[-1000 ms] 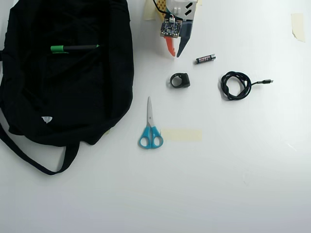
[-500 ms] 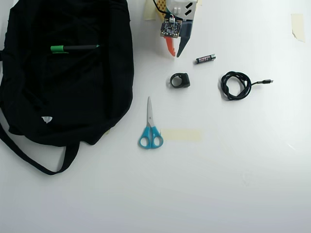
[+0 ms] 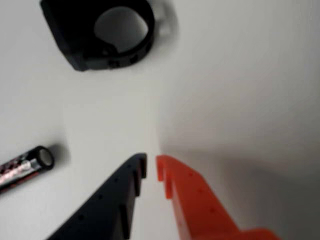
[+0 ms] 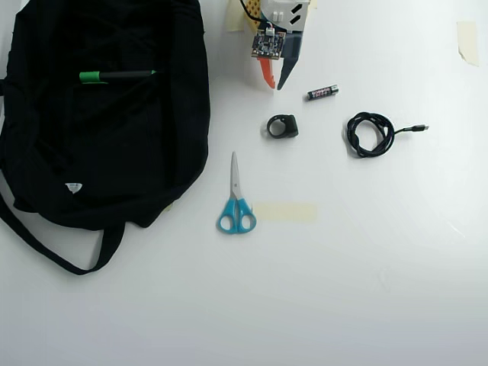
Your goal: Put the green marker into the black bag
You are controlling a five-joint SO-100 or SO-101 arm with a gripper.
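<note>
The green marker lies on the upper part of the large black bag at the left of the overhead view, its green cap pointing left. My gripper hangs near the arm's base at the top middle, well right of the bag. In the wrist view its black and orange fingers stand almost together with only a narrow gap, and the gripper holds nothing. The marker and bag are out of the wrist view.
A small black battery lies right of the gripper and also shows in the wrist view. A black ring-shaped part sits just below, in the wrist view too. A coiled black cable lies right, blue-handled scissors and tape strip below.
</note>
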